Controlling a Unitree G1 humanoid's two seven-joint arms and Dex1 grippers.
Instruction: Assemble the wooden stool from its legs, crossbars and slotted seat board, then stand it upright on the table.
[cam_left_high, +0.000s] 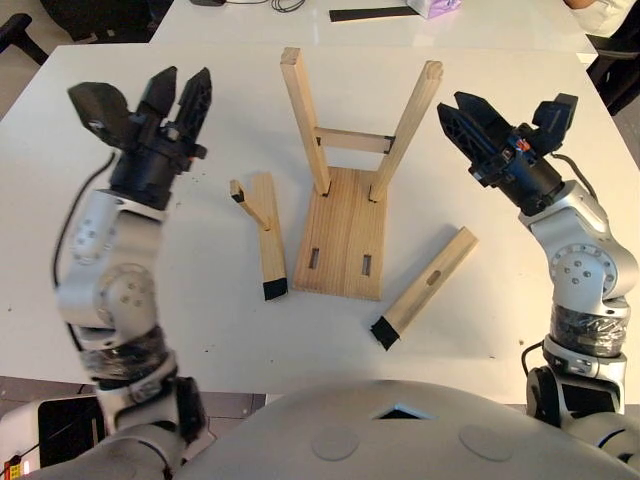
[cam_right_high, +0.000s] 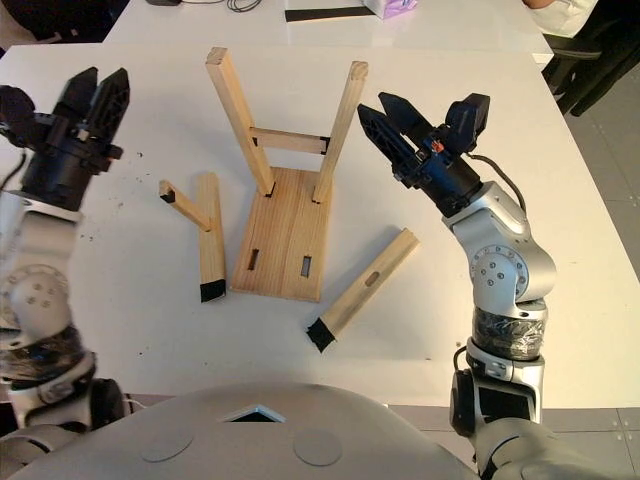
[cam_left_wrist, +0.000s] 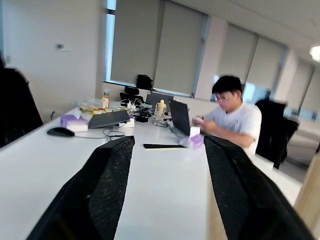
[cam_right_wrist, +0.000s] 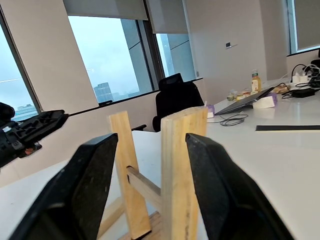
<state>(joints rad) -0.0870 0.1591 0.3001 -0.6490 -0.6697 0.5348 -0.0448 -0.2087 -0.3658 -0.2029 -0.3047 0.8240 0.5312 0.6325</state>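
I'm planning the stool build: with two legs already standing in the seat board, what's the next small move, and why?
Probably move the open right gripper to the right-hand leg standing in the seat board: that leg is nearest this arm.

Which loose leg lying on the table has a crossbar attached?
The leg left of the seat board; the right-hand leg shows just an empty slot.

Bright, even light casts soft shadows on the table (cam_left_high: 480, 330).
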